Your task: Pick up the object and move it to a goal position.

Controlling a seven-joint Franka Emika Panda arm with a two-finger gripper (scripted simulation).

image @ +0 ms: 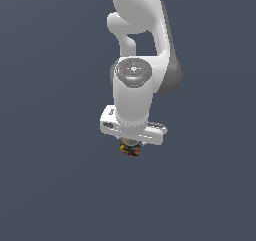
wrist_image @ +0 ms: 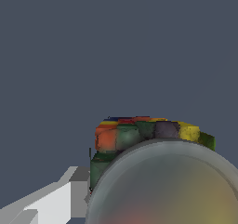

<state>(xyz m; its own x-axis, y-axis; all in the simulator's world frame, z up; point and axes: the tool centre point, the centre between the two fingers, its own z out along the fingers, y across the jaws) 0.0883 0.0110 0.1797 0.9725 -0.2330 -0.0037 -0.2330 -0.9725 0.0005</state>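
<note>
The object (image: 130, 148) is a tiny lump with orange, red, yellow and dark patches, sitting directly under the white hand of my gripper (image: 130, 145). In the wrist view the object (wrist_image: 139, 135) fills the lower right, very close to the camera, and its greyish rounded top (wrist_image: 167, 186) covers much of it. One grey finger (wrist_image: 69, 195) presses against its dark green side. The other finger is hidden behind the object. The gripper looks shut on the object.
The white arm (image: 137, 60) rises toward the top of the exterior view. Everything around is a plain dark blue-grey surface (image: 50, 185) with no other objects or edges in sight.
</note>
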